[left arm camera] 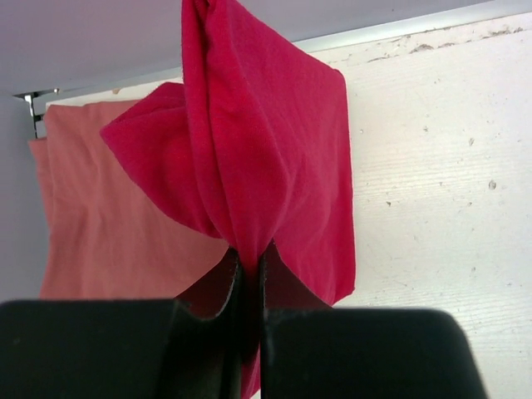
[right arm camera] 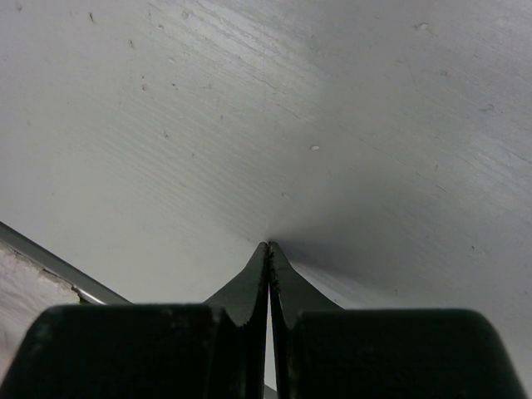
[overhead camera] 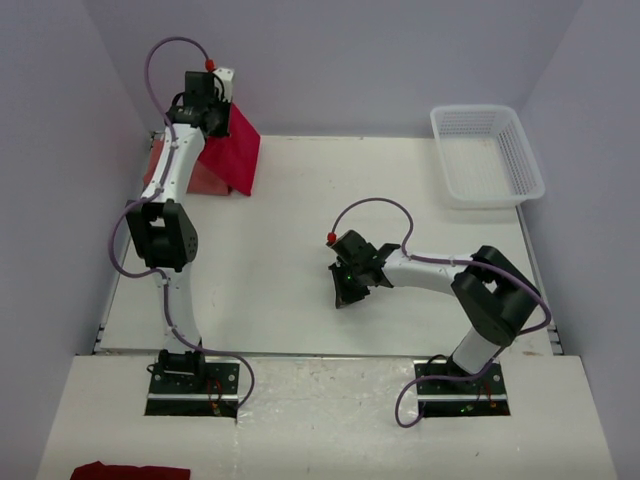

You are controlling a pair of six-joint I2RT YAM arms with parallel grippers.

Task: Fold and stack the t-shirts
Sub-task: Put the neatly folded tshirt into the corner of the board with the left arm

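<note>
Red t-shirt (left arm camera: 274, 141) in left gripper (left arm camera: 250, 270), perhaps over salmon t-shirt (left arm camera: 100, 224).

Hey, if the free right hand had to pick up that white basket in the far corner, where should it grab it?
Probably the left rim of the white basket, coming straight down from above. It sits upright with its open side up, so the thin rim could slip between two fingers, and that side faces the right hand, which is shut on nothing.
</note>
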